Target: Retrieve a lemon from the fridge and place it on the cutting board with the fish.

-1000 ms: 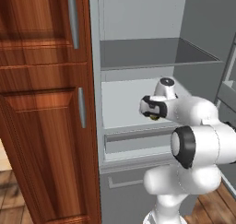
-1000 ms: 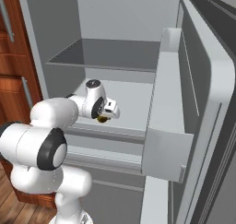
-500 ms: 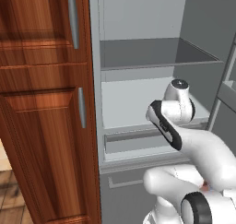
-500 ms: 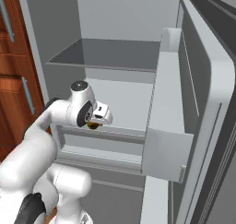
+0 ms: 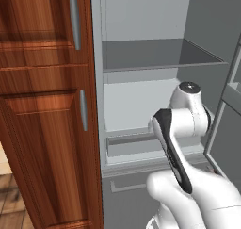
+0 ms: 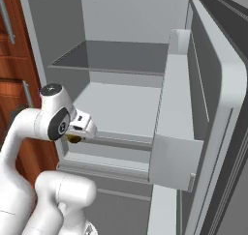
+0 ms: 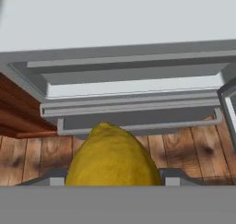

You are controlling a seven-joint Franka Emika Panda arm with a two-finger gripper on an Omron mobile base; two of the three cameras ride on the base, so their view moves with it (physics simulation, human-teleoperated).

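Hand view: plump yellow lemon [image 7: 113, 156]

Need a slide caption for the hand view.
Hand grips the lemon outside the open fridge.

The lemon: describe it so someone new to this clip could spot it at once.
Start at the open fridge with white shelves, then find the white arm's end effector before the lower shelf. The lemon sits pinched there, a yellow oval and the one brightly coloured thing among grey and white.
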